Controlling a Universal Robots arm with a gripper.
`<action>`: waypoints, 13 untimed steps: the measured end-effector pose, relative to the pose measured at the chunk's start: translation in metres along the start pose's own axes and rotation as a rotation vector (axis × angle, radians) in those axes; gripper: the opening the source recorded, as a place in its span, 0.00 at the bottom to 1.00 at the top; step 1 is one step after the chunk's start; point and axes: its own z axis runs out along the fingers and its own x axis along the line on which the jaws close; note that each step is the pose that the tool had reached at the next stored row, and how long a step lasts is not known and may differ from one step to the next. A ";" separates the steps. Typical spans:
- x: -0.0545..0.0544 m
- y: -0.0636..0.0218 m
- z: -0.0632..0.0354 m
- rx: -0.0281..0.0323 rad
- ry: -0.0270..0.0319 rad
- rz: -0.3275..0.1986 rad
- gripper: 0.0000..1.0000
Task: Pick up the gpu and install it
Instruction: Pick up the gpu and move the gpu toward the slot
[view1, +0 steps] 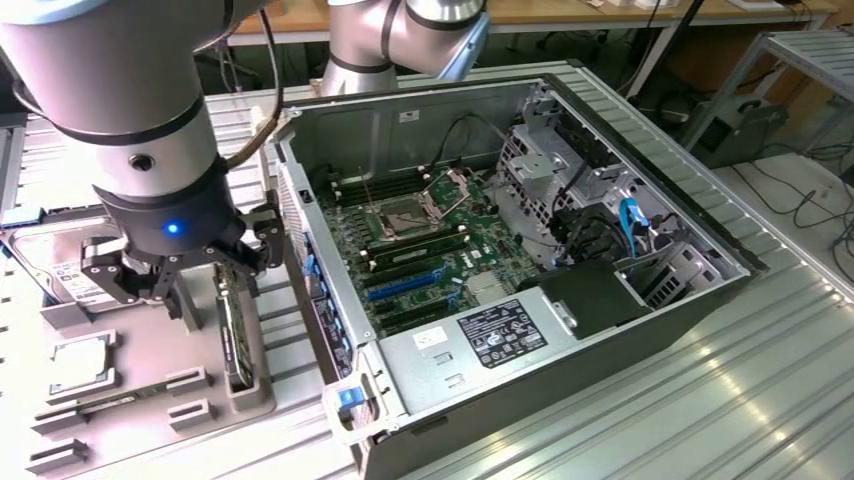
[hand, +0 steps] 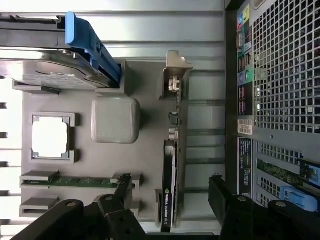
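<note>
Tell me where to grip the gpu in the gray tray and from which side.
Grip the gpu across its two flat faces, along the upper edge at the black shroud, coming straight down from above. It stands on edge in the gray tray, so only that top edge is free. The open gripper hangs with a finger on either side.

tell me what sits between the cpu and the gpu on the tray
In the wrist view, a rounded grey block on the tray sits between the cpu and the gpu.
</note>
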 end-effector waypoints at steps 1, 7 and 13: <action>0.000 -0.0001 0.0030 0.0000 0.0001 0.000 0.72; 0.000 0.0055 0.0270 0.0002 0.0001 0.000 0.72; 0.000 0.0061 0.0386 0.0009 -0.0004 0.011 0.72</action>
